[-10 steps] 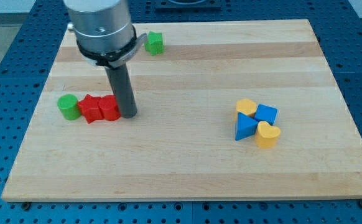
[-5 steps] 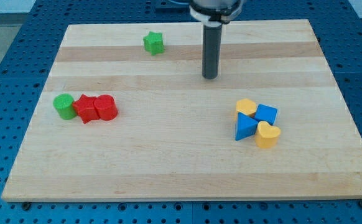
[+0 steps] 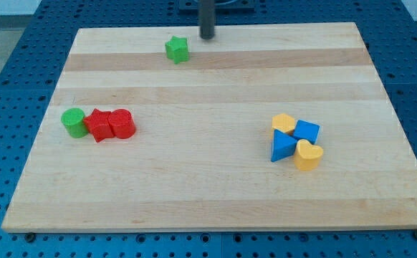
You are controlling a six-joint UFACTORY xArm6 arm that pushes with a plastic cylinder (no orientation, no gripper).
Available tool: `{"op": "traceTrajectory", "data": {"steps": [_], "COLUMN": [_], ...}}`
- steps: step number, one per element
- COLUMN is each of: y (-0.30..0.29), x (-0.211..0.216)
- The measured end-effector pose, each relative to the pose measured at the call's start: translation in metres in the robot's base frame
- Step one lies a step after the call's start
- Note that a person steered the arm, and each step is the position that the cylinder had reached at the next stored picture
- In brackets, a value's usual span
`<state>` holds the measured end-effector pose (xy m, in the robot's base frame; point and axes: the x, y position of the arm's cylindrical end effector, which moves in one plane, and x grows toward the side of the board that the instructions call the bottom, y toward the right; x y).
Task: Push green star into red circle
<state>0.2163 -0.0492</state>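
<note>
The green star lies near the board's top edge, left of centre. The red circle sits at the view's left, touching a red star, which touches a green circle. My tip is at the top edge of the board, a short way to the right of and slightly above the green star, not touching it.
A cluster at the view's right holds a yellow block, a blue block, a blue triangle and a yellow heart. The wooden board rests on a blue pegboard table.
My tip has left the red circle's right side, swept right and up across the board, and now stands at the top edge near the green star. No block has moved in the last half second.
</note>
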Motion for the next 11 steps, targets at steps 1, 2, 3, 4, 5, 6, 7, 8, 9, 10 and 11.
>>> {"op": "traceTrajectory", "data": {"steps": [1,2,3,4,5,6,7,8,9,10,11], "y": [-0.04,-0.043,-0.014,-0.009,-0.031,-0.044,-0.027,0.0,0.011,0.005,-0.013], "x": [0.012,0.034,0.035,0.036,0.038,0.06,0.072,0.072,0.082,0.101,0.115]}}
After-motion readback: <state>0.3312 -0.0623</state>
